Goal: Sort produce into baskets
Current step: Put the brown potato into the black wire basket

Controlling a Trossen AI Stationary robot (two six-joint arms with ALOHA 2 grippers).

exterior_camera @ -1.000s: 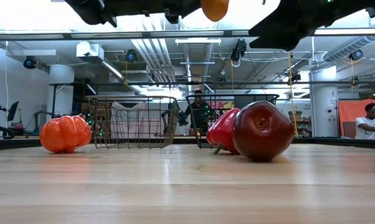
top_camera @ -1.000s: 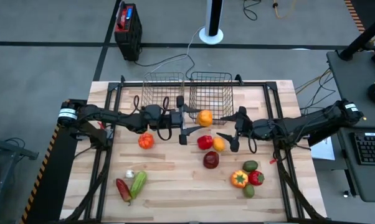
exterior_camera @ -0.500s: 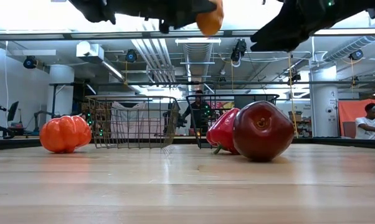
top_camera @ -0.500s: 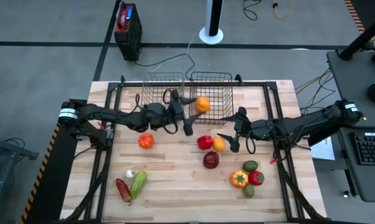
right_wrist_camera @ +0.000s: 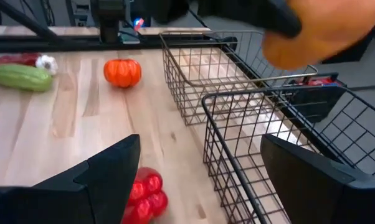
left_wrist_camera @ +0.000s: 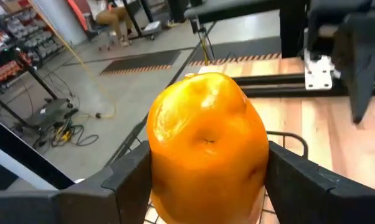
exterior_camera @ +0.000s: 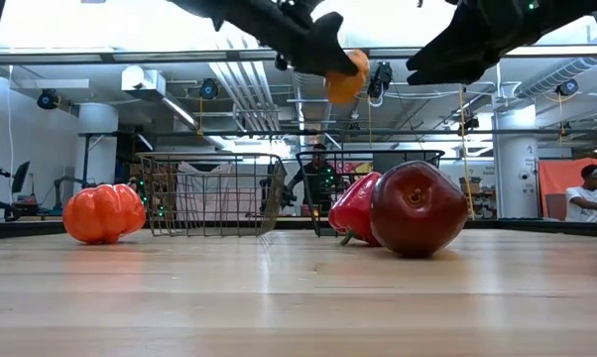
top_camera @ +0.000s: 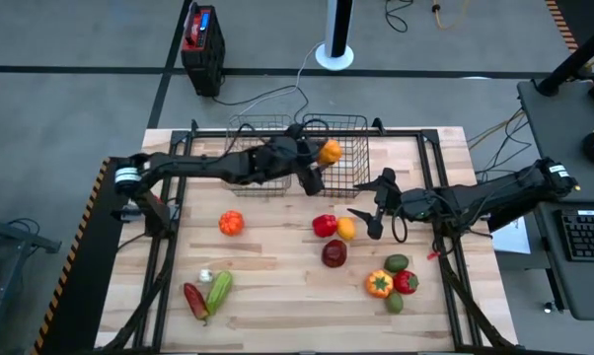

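My left gripper (top_camera: 315, 164) is shut on an orange pepper (top_camera: 329, 152), held in the air over the right one of two wire baskets (top_camera: 336, 176). The left basket (top_camera: 258, 187) stands beside it at the table's far edge. My right gripper (top_camera: 364, 209) hovers open and empty just right of a red pepper (top_camera: 324, 226) and a yellow fruit (top_camera: 346, 229) lying on the table. In the right wrist view, both baskets (right_wrist_camera: 250, 106) lie past my open right gripper (right_wrist_camera: 200, 162). My left gripper pinches the orange pepper's two opposite sides (left_wrist_camera: 256, 155) between its two fingers (left_wrist_camera: 299, 180). The fingers come nearly level from the table's left, slanting a little down. The pepper is lifted clear, well above the basket's rim (exterior_camera: 345, 79).
On the table lie a ribbed red-orange tomato (top_camera: 231, 223), a dark red apple (top_camera: 334, 253), a garlic bulb (top_camera: 205, 276), a long green vegetable (top_camera: 218, 292), a red chili (top_camera: 194, 299), and a cluster of peppers and green pieces (top_camera: 391, 283) at the near right. A black and red box (top_camera: 202, 37) stands on the floor beyond.
My left gripper has carried the orange pepper toward the far edge, from the right basket's near rim to over the basket. It has turned while staying nearly level, keeping its hold.
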